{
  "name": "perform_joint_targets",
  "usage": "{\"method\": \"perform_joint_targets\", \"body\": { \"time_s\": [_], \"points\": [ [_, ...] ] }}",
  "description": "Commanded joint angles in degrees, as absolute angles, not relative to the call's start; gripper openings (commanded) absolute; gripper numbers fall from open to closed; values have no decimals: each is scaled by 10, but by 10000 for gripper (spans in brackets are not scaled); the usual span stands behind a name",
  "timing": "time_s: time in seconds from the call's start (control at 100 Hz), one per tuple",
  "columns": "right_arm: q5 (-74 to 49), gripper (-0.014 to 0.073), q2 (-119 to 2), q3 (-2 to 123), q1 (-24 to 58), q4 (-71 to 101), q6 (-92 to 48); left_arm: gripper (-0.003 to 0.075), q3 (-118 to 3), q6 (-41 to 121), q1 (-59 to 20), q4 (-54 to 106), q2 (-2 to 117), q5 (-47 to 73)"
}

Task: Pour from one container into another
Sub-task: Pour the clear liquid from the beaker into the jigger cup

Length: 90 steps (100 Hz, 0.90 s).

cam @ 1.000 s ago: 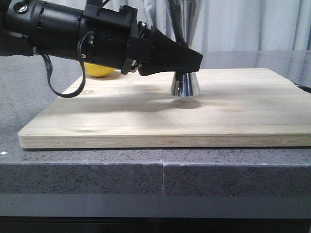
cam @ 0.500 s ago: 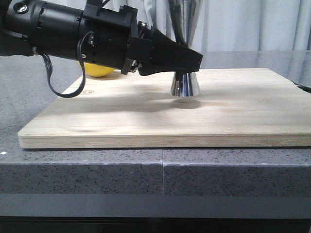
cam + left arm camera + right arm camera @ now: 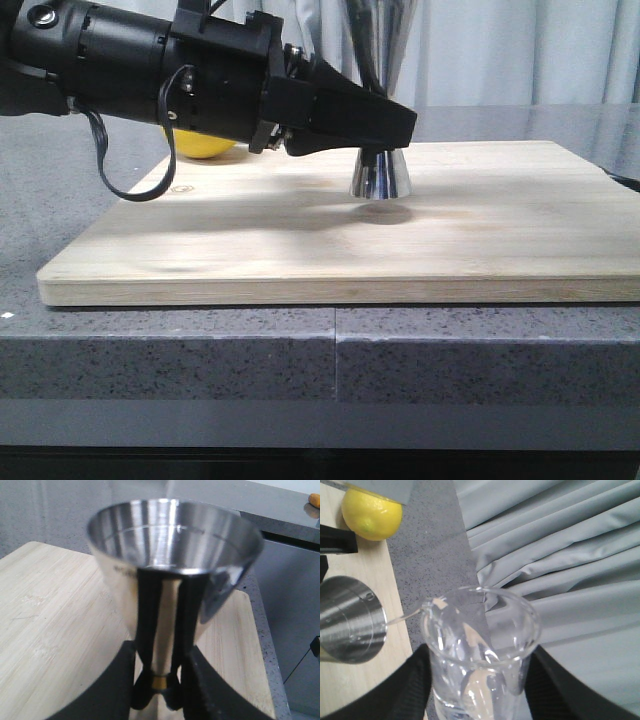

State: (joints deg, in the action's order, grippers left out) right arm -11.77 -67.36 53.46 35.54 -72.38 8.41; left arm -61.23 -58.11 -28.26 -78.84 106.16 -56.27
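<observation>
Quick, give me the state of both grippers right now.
Left gripper: shut on the polished steel hourglass-shaped jigger, fingers clamping its gold-banded waist.
Right gripper: shut on the small clear glass beaker, tilted toward the jigger.

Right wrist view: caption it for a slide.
Right gripper tilts glass beaker, a thin stream running into the steel jigger.

lemon (image 3: 372, 514) on wooden board (image 3: 480, 240); grey curtain (image 3: 560, 555) behind
</observation>
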Motion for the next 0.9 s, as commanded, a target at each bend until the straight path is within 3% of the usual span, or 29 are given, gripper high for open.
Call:
{"method": "perform_joint_targets", "body": {
  "time_s": [0.0,0.89],
  "points": [
    [-111,293,-655,557,358,-745,84,-21,-630,-587,-282,-770,1028,-591],
    [-96,293,-655,557,358,-777,84,-21,-630,-587,-282,-782,1028,-591]
  ]
}}
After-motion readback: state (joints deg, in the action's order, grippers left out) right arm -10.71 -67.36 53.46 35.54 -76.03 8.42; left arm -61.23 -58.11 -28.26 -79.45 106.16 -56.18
